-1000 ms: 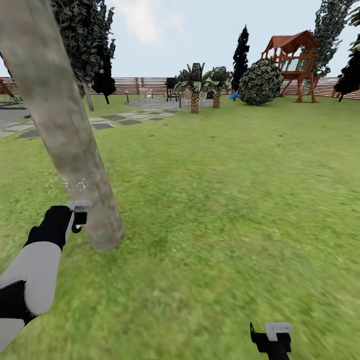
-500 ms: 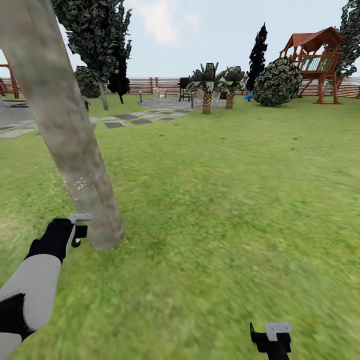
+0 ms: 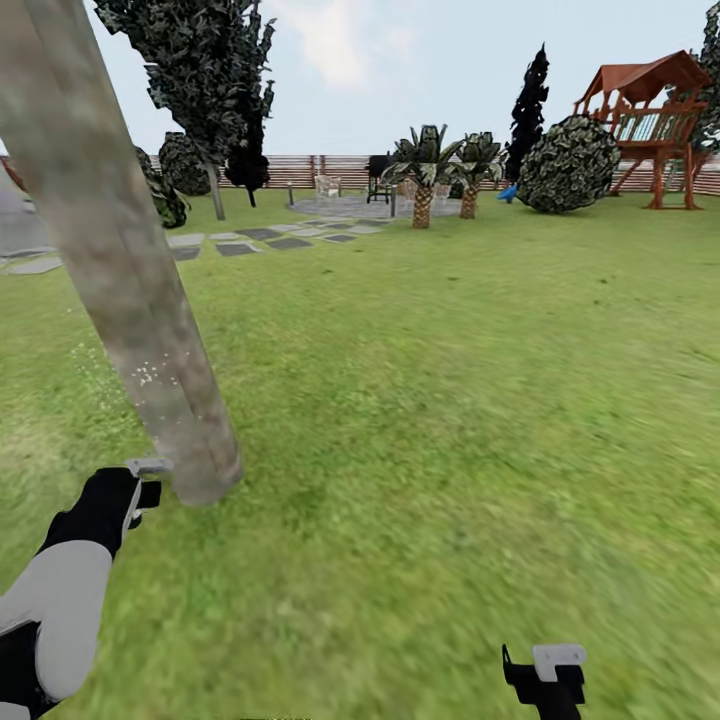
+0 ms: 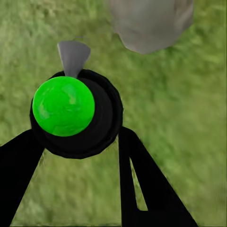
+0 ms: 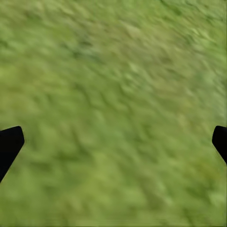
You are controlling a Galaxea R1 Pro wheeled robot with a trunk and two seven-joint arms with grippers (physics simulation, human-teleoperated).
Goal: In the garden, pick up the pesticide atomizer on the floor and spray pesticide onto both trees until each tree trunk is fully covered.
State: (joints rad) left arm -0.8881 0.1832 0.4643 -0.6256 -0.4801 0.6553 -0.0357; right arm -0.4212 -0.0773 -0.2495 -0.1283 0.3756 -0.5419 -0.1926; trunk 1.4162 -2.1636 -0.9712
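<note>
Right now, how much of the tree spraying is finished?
The atomizer with the bright green round end is already picked up, clamped in the left gripper beside the thick pale grey-brown trunk. A few fine white specks dot the bark low down; most is bare. The other tree comes afterwards.

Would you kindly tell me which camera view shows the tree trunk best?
The head view: the tree trunk rises tilted from the lawn, white specks on its bark, beside the left claw. The left wrist view catches just its base; the right wrist view looks onto grass.
</note>
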